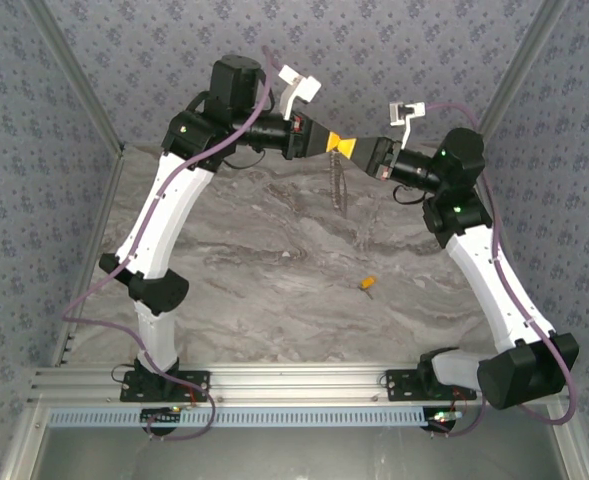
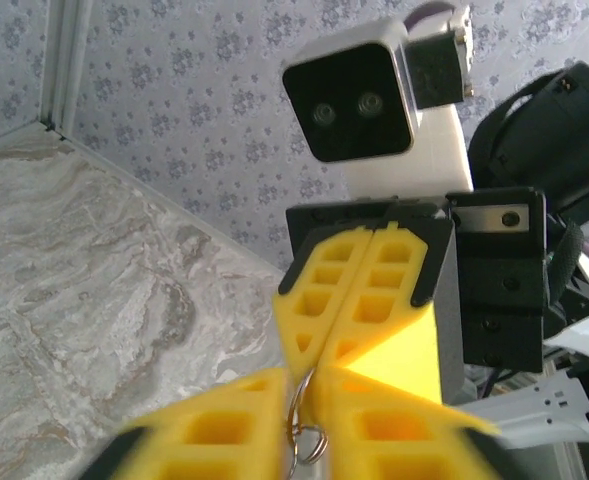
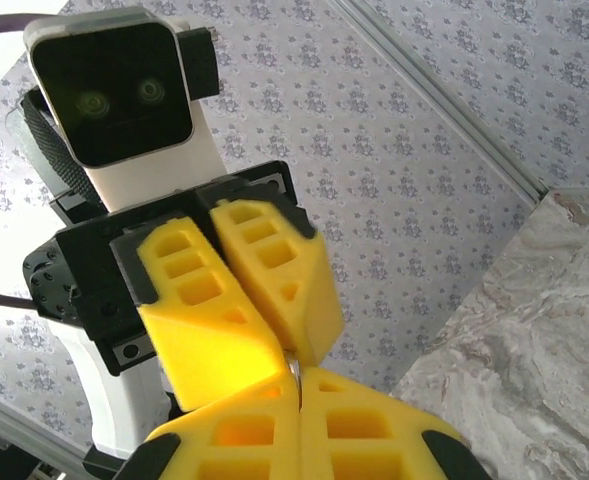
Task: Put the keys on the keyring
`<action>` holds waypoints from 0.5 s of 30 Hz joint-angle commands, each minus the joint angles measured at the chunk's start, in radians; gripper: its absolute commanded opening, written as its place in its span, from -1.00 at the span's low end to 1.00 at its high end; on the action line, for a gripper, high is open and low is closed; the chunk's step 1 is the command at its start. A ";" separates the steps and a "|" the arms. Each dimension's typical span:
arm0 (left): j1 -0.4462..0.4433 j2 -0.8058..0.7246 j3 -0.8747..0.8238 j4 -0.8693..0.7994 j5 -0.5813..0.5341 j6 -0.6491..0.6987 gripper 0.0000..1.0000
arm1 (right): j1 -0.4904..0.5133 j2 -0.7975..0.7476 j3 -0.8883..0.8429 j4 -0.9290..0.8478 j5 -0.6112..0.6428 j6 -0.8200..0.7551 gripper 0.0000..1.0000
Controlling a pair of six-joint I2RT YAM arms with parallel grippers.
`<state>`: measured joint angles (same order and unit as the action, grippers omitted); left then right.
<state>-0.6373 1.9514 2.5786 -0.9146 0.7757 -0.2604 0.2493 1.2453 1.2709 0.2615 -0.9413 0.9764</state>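
Where patterned walls (image 1: 374, 40) enclose it, the marble table (image 1: 274, 250) bears a key (image 1: 368, 284).

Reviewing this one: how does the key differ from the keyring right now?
The key lies flat on the table, touched by nothing; the keyring is up in the air where the left gripper and right gripper meet tip to tip. The key has a yellow-orange head; the keyring is bare silvery metal with a chain hanging below. Both are tiny beside the grippers and not yet joined.

Lab test booth: aluminium rail (image 1: 294, 378), patterned wall panels (image 1: 374, 50), marble tabletop (image 1: 274, 270).
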 commanded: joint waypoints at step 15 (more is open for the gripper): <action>-0.038 -0.219 -0.348 0.496 -0.280 -0.426 -0.04 | -0.012 -0.102 -0.126 0.200 0.345 0.155 -1.00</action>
<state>-0.6689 1.8023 2.3318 -0.6163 0.5392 -0.5709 0.2317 1.1709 1.1481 0.3717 -0.6876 1.0878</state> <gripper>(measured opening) 0.491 0.066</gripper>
